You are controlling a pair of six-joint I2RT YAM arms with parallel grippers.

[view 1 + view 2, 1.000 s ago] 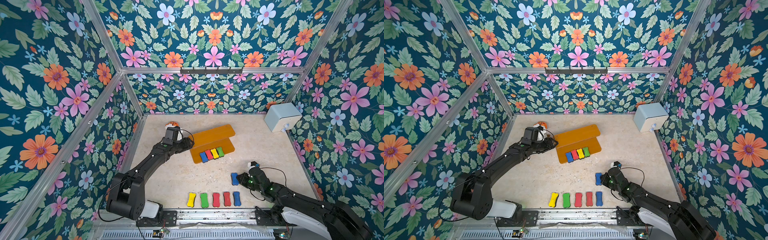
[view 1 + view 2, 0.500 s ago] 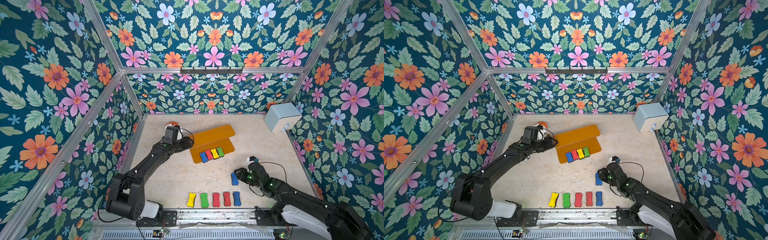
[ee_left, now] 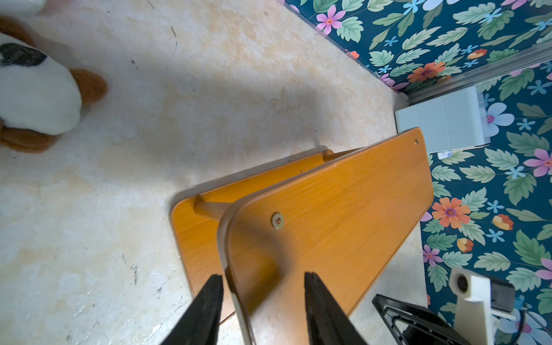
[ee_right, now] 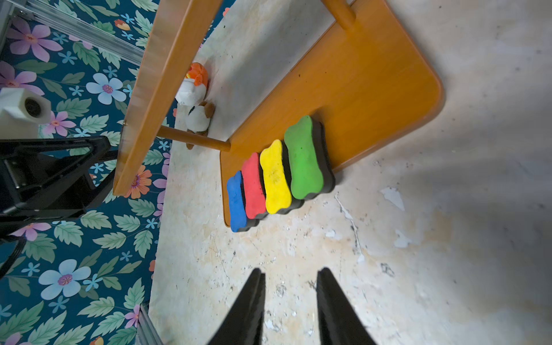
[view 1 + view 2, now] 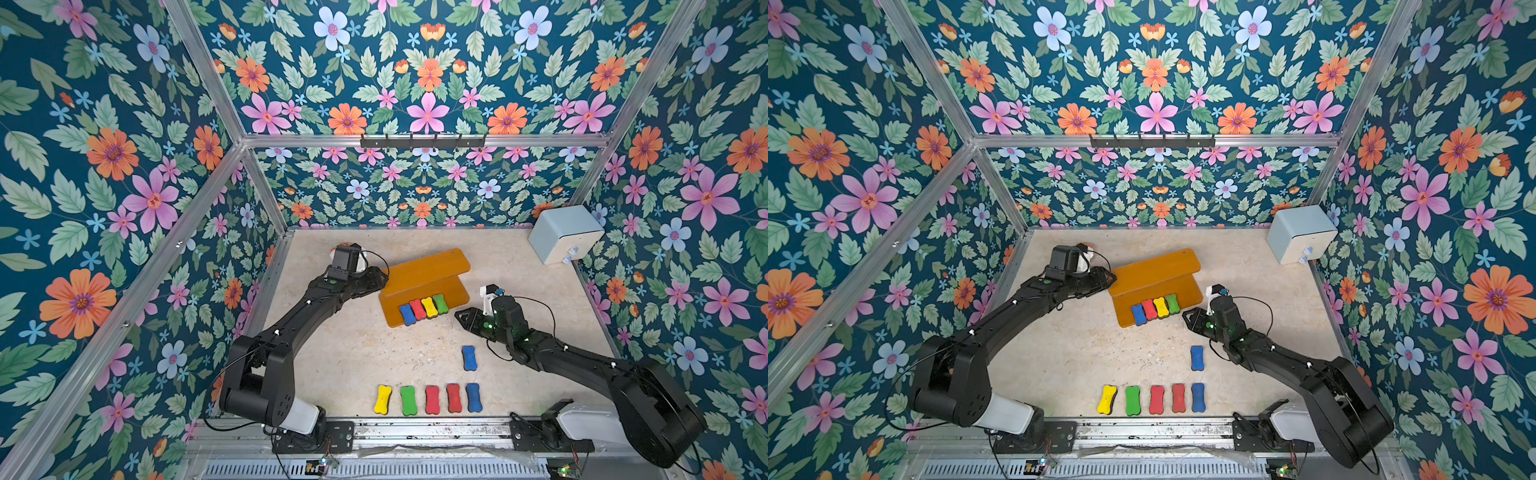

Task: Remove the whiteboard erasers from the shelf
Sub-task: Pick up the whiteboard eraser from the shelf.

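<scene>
Since a second ago: the right arm has lifted off the lone blue eraser (image 5: 469, 357) and swung toward the shelf. That eraser now lies flat on the table, apart from the gripper. Left arm barely shifted.

Table (image 5: 353, 353): pale, mottled, scuffed toward the front.

Shelf (image 5: 424, 270): orange-brown, two boards on short posts, set at a slant mid-table. It shows in both top views (image 5: 1154, 266).

Pale blue box (image 5: 565, 232): far right corner by the wall, well apart from the shelf.

Left gripper (image 3: 264, 279): at the shelf's left end, jaws spread, with the upper board's rounded corner showing between them. Whether they touch the board, cannot tell.

Right gripper (image 4: 289, 273): over the table near the shelf's right front corner. Jaws spread and holding nothing, aimed toward the lower board.

Plush toys (image 4: 191, 92): two, behind the shelf by the left wrist. A white-and-brown plush (image 3: 35, 98) shows in the left wrist view.

Four erasers on the lower board's front edge, side by side and touching: blue (image 4: 236, 201), red (image 4: 253, 185), yellow (image 4: 274, 176), green (image 4: 304, 158).

Row of five erasers (image 5: 432, 400) on the table near the front rail: yellow, green, red, red, blue. The lone blue eraser lies just behind the row's blue end.
</scene>
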